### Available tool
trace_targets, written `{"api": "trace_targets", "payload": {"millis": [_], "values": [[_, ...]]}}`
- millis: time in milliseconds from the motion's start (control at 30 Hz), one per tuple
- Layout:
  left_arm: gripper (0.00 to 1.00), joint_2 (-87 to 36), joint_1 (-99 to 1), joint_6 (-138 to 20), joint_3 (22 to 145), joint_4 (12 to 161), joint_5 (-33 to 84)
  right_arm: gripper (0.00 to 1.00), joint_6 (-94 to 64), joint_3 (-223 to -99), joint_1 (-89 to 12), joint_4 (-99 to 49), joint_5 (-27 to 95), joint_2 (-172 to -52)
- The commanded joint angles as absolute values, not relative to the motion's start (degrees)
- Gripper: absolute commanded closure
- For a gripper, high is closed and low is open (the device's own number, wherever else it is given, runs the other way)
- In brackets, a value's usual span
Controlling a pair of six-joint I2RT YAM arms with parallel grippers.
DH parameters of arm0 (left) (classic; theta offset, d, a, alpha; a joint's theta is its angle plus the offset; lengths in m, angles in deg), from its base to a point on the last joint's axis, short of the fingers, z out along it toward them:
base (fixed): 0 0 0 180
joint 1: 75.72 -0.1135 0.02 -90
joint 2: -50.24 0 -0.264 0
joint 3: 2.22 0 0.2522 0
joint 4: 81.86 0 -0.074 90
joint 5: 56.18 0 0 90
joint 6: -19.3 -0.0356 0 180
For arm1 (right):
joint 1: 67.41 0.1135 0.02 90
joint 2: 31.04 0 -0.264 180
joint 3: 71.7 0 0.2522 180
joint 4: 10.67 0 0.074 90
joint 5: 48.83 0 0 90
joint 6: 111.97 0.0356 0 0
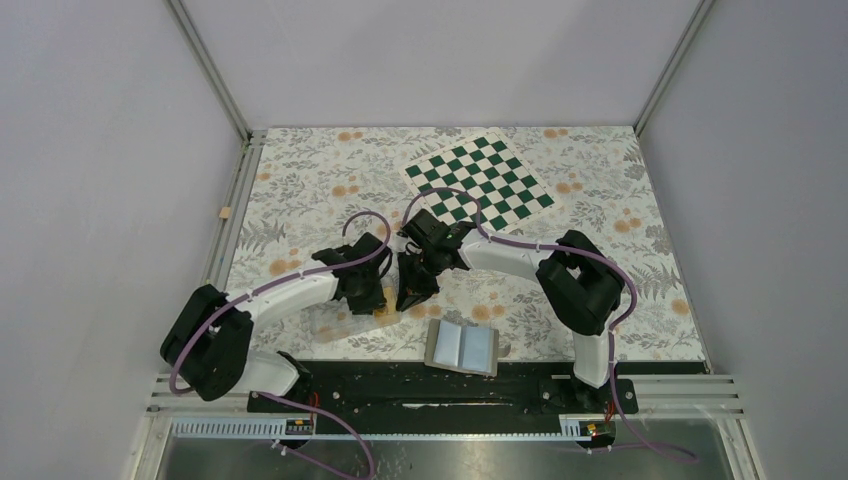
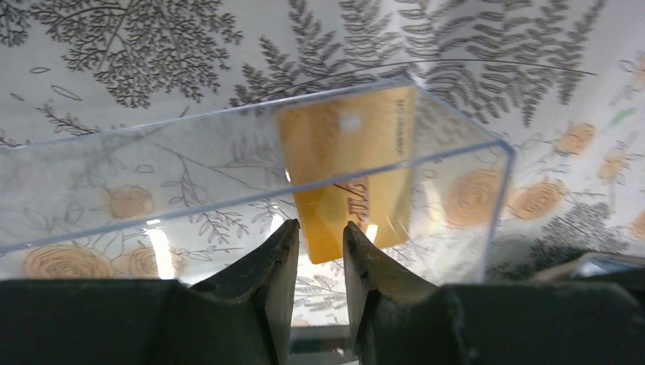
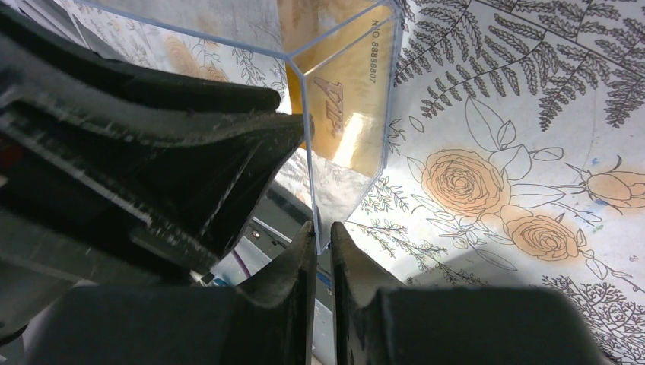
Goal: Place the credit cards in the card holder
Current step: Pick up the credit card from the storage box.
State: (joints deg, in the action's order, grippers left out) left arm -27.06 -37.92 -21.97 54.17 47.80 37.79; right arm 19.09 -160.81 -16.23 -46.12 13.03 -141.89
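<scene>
Open card holder (image 1: 462, 347) at near edge of tabletop (image 1: 600, 200), pale pockets up. Further in, right gripper (image 3: 321, 236) clenched on wall of clear tray (image 2: 152, 175). Left gripper (image 2: 319, 236) released, fingers slightly apart, grasping nothing, just before gold credit card (image 2: 350, 175) inside tray. Farthest, green chessboard (image 1: 478, 182).

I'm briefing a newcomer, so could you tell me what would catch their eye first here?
Mid-table, a clear tray holds a gold credit card; the right hand pinches the tray's wall, and the left hand hangs open near the card. The card holder lies open at the near edge, the green chessboard at the far side.
</scene>
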Motion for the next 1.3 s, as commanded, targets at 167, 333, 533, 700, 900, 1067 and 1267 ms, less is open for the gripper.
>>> {"api": "trace_targets", "payload": {"millis": [167,333,533,700,900,1067,1267], "values": [[0.78,-31.6,-38.1,-21.4,52.9,50.8,38.3,0.85,19.5,-161.3,-15.6,-44.5,10.5,-140.9],[1.0,-30.9,-37.6,-21.4,53.1,52.3,37.3,0.85,19.5,-161.4,-15.6,-44.4,10.5,-141.0],[1.0,-28.0,-37.0,-21.5,54.2,52.2,36.6,0.85,19.6,-161.4,-15.6,-44.4,10.4,-141.0],[1.0,-27.0,-36.5,-22.0,55.9,51.1,36.2,0.85,19.6,-161.5,-15.6,-44.4,10.4,-141.2],[1.0,-26.8,-36.0,-22.0,57.1,49.8,37.3,0.85,19.6,-161.5,-15.5,-44.4,10.2,-141.2],[0.88,-26.3,-36.2,-21.2,56.2,46.7,40.6,0.85,19.6,-161.4,-15.5,-44.4,10.4,-141.3],[0.7,-22.9,-38.7,-20.1,49.6,50.3,37.5,0.85,19.6,-161.3,-15.5,-44.4,10.3,-141.3]]}}
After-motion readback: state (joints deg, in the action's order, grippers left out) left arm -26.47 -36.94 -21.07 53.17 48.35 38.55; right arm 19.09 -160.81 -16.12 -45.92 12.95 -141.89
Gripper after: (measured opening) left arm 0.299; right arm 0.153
